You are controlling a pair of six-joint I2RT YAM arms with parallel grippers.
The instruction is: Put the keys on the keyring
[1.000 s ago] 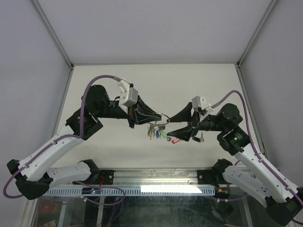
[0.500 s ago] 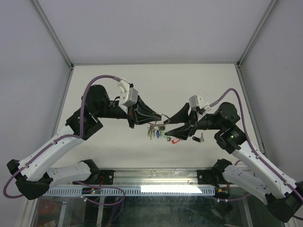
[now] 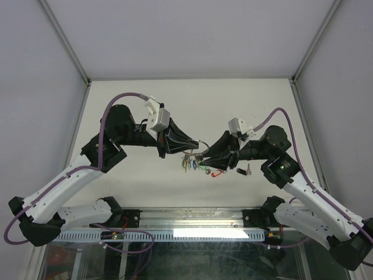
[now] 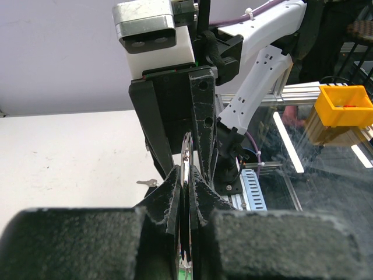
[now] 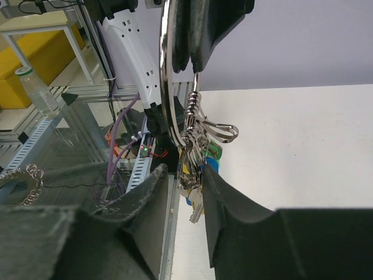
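My left gripper (image 3: pixel 195 143) is shut on the keyring (image 3: pixel 201 141), held in the air; in the left wrist view the thin silver keyring (image 4: pixel 186 156) stands edge-on between the fingers of the left gripper (image 4: pixel 187 172). A bunch of small keys (image 5: pixel 195 146) with blue, green and yellow tags hangs from the keyring (image 5: pixel 164 76). My right gripper (image 5: pixel 182 170) straddles that bunch, jaws apart, the right finger (image 5: pixel 217 192) touching it. From above, the right gripper (image 3: pixel 201 158) sits just under the ring. Three loose keys lie on the table: green tag (image 3: pixel 205 170), red tag (image 3: pixel 216 172), black tag (image 3: pixel 242 171).
An aluminium rail (image 3: pixel 192 219) runs along the table's near edge between the arm bases. Grey walls enclose the white table (image 3: pixel 192 105) on three sides. A yellow bin (image 4: pixel 344 105) and a plastic bottle (image 5: pixel 32 87) stand beyond the table.
The right gripper has moved left, away from the loose keys, to the hanging bunch, and its jaws have narrowed. The left arm and keyring have stayed still.
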